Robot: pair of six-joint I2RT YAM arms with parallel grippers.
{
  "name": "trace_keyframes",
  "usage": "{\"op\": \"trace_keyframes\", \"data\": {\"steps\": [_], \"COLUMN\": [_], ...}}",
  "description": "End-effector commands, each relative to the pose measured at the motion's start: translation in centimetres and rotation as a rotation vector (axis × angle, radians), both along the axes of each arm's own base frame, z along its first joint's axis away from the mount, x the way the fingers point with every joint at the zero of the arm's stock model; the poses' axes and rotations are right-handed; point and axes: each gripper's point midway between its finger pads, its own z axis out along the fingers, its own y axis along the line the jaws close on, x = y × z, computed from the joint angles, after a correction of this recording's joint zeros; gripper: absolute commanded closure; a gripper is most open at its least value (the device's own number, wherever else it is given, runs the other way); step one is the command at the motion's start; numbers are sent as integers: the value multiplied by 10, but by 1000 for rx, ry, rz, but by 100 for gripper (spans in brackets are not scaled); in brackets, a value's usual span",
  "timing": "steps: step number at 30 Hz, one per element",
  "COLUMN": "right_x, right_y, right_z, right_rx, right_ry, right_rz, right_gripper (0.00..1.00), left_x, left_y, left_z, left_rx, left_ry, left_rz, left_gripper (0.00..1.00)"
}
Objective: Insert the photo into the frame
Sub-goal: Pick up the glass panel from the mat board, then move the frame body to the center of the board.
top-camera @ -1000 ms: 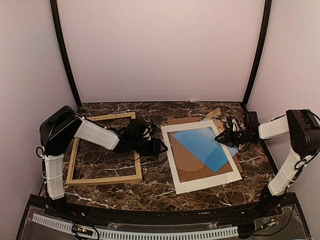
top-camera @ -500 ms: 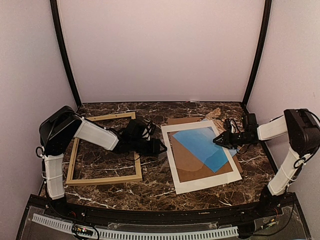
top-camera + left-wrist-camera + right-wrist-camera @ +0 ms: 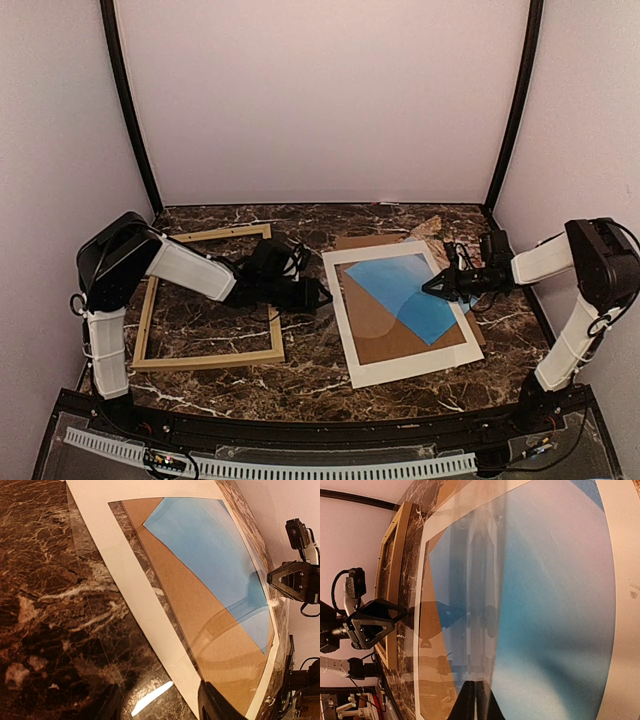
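The right jaws pinched the edge of the clear plastic sheet [image 3: 405,290] over the mat [image 3: 350,345]. The photo [image 3: 432,228] lay at the mat's far right corner, and the frame [image 3: 208,357] lay left of the mat. I could not tell how wide the left jaws stood.

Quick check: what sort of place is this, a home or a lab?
Most likely a lab recording booth: plain pale walls close in three sides, black poles stand in the back corners, and the left arm and right arm stand at the near edge of a marble-patterned table.
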Motion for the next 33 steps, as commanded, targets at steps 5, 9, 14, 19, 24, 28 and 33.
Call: {"op": "trace_keyframes", "data": {"steps": [5, 9, 14, 19, 24, 28, 33], "right_x": [15, 12, 7, 4, 1, -2, -5], "right_y": [3, 6, 10, 13, 14, 14, 14], "right_z": [67, 97, 136, 178, 210, 235, 252], "right_rx": [4, 32, 83, 126, 147, 171, 186], "right_ry": [-124, -151, -197, -255, -295, -325, -349], "right_rz": [13, 23, 36, 43, 50, 47, 45], "right_gripper": [100, 100, 100, 100, 100, 100, 100], "left_x": [5, 7, 19, 28, 33, 36, 37], "left_y": [27, 63, 120, 147, 144, 141, 133], "left_z": [68, 86, 84, 66, 42, 21, 5], "left_rx": [76, 247, 433, 450, 455, 479, 464], "left_ry": [-199, -285, -246, -165, -101, -52, -17], "left_rz": [22, 63, 165, 196, 178, 173, 156], "left_gripper": [35, 25, 17, 15, 14, 13, 13]}}
